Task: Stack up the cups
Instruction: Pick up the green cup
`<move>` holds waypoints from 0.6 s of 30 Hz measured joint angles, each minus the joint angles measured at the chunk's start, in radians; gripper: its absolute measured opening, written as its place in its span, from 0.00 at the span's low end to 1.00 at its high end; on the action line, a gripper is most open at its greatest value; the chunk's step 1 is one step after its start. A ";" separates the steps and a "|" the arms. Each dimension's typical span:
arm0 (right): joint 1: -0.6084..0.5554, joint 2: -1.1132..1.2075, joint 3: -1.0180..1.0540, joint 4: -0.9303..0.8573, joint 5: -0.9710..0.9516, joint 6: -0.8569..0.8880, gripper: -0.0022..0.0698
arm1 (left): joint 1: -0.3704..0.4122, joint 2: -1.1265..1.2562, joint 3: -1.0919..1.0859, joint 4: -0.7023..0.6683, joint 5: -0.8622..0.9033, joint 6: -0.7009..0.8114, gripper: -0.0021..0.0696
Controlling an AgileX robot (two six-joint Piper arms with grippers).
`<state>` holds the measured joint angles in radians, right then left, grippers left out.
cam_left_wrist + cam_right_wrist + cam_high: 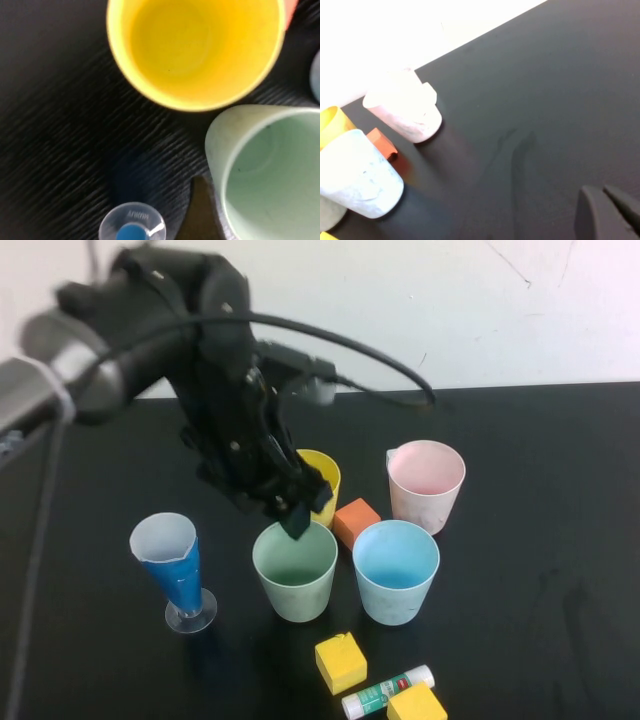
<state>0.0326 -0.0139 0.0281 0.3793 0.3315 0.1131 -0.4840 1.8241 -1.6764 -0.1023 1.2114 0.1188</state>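
We see five cups upright on the table: yellow cup, green cup, blue cup, pink cup, blue-and-white cone cup. An orange block sits between them. The left gripper hovers over the green rim, spread wide. The right gripper sits pressed together, well apart.

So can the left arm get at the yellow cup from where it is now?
Probably yes. The left hand hangs just above the yellow cup and green cup, and nothing covers the yellow rim. The orange block sits close beside it, though.
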 joint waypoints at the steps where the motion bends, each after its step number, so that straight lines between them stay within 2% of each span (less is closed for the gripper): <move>1: 0.000 0.000 0.000 0.000 0.000 0.000 0.03 | 0.000 0.020 0.000 0.000 0.000 -0.002 0.68; 6: 0.000 0.000 0.000 0.000 0.000 0.000 0.03 | 0.000 0.101 0.000 0.000 0.000 -0.013 0.66; 8: 0.000 0.000 0.000 0.000 0.000 -0.002 0.03 | 0.000 0.128 -0.001 0.002 0.000 -0.004 0.58; 9: 0.000 0.000 0.000 0.000 0.000 -0.002 0.03 | 0.000 0.140 -0.001 0.002 0.000 0.004 0.50; 11: 0.000 0.000 0.000 0.000 0.000 -0.005 0.03 | 0.000 0.160 -0.001 0.002 0.000 0.015 0.29; 13: 0.000 0.000 0.000 0.000 0.000 -0.004 0.03 | 0.000 0.169 -0.002 0.011 0.000 0.026 0.14; 18: 0.000 0.000 0.000 0.000 0.000 -0.004 0.03 | 0.000 0.162 -0.052 0.013 0.007 0.030 0.05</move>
<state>0.0326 -0.0139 0.0281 0.3793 0.3315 0.1087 -0.4840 1.9862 -1.7280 -0.0898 1.2179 0.1489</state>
